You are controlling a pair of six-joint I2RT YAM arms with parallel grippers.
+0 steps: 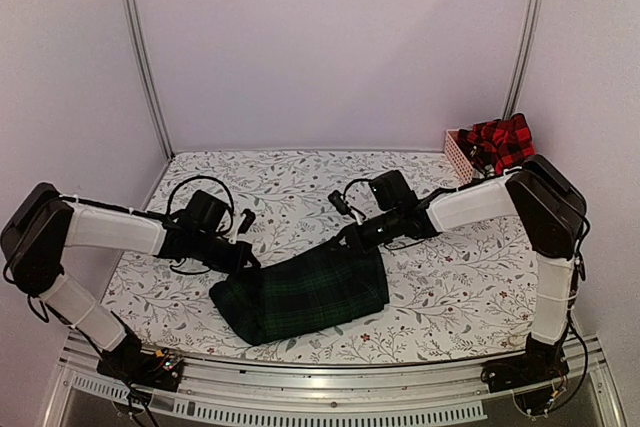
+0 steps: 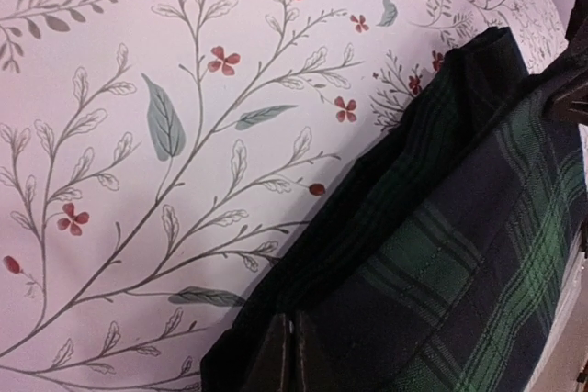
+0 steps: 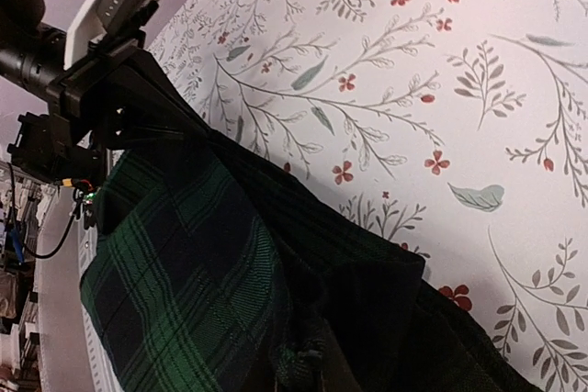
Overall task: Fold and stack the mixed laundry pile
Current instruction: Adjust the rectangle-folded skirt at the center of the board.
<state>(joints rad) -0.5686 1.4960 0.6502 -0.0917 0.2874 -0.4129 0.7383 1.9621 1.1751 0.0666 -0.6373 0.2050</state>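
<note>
- At 9 o'clock in the top view: left gripper (image 1: 243, 255), black and blocky, tips pointing toward 3 o'clock, low over the table cloth (image 1: 300, 172) (white, smooth, printed with thin grey-green sprigs and small red flowers).
- Through the left wrist camera: dark fingers (image 2: 276, 363) pressed flat together with only a hairline seam between them, pinching the edge of the dark green tartan piece (image 1: 305, 292) at its 10 o'clock corner.
- At 6 o'clock of the table: that dark green tartan piece, a soft, lumpy trapezoid, squarer toward 3 o'clock, rounded and bunched toward 8 o'clock. Fine twill weave, broad green bands crossing near-black navy. Resting on the table cloth, with both upper corners drawn up into small peaks.
- At the tartan's 1 o'clock corner: right gripper (image 1: 352, 239), also black, tips toward 8 o'clock. In its own wrist view, fingertips sunk in a gathered ridge of fabric, closed on the tartan as far as can be seen.
- At 2 o'clock, by the back right corner: pink slatted basket (image 1: 455, 152), rigid plastic, with the red-and-black checked flannel shirt (image 1: 497, 142) heaped in crumpled folds over its rim, well apart from both grippers.
</note>
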